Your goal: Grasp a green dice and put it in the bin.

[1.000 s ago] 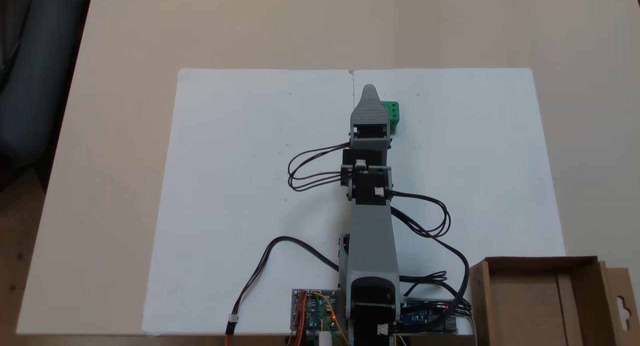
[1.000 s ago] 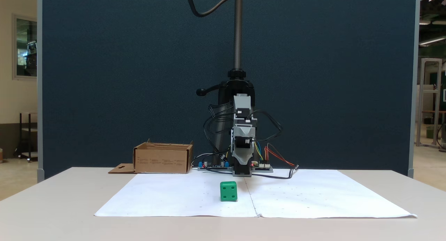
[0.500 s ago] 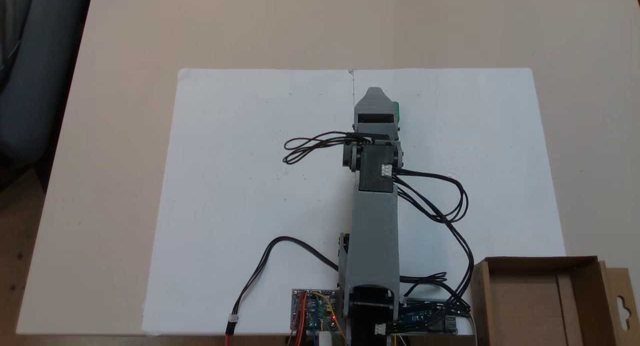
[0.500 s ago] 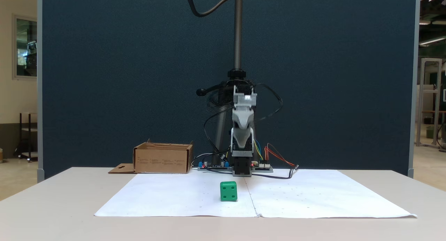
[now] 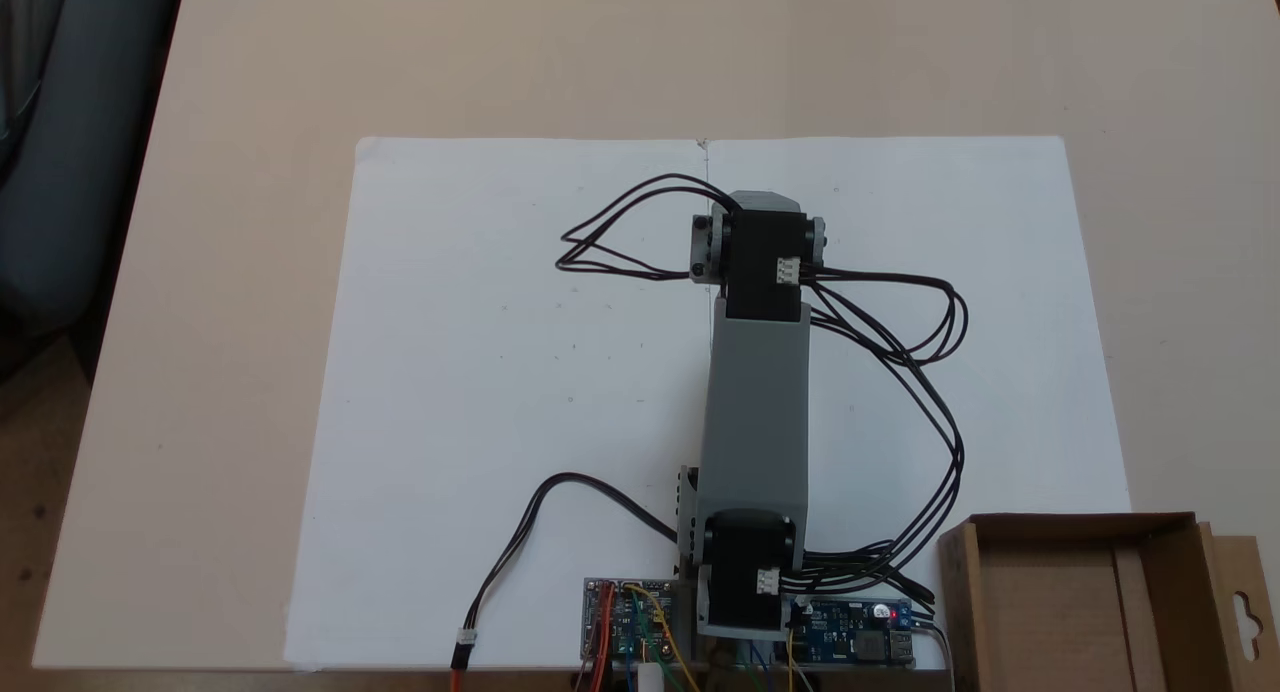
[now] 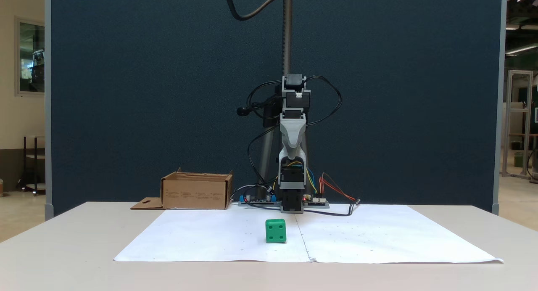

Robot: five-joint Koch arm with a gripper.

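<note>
Bin (image 6: 196,191): brown cardboard, on the table (image 6: 63,249) at the left of the front fixed view, flap flat on its left side; in the top fixed view it sits at the lower right (image 5: 1080,602), cut off by the bottom edge.

Dice (image 6: 275,231): green, four pips facing the front camera, resting on white paper (image 6: 210,240) just left of the sheet seam, apart from the arm. In the top fixed view the arm covers it.

Arm (image 5: 755,402): raised and folded, elbow high, forearm reaching forward.

Claw (image 6: 292,153): hangs well above the dice; its jaws line up one behind the other, so open or closed cannot be told.

Boards (image 5: 630,622): at the arm's base, wires attached.
</note>
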